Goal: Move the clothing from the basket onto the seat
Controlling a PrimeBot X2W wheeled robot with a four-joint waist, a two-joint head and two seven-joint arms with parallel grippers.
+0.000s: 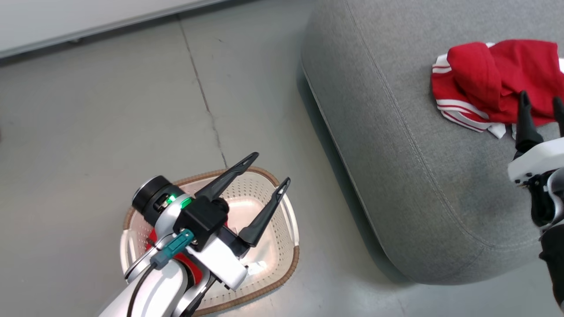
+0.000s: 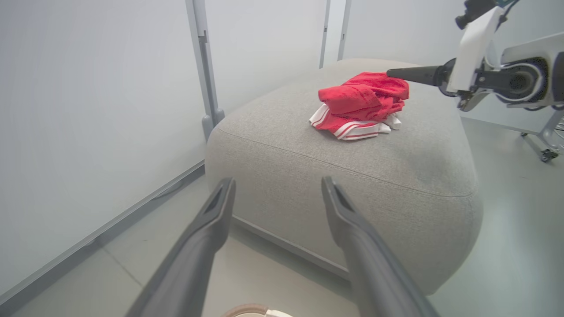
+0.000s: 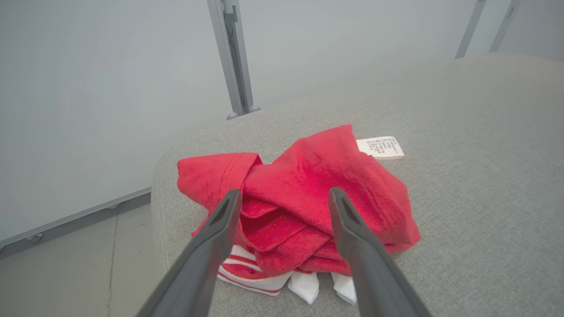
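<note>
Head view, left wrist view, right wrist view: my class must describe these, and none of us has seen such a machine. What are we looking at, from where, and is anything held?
It is a robot with two arms. The head view looks down from its head; each wrist view looks along one arm's two dark fingers. The left gripper is open above the white basket on the floor, where a bit of red cloth shows under the arm. The right gripper is open, pointed at red clothing lying bunched on the grey seat. Neither gripper holds anything.
</note>
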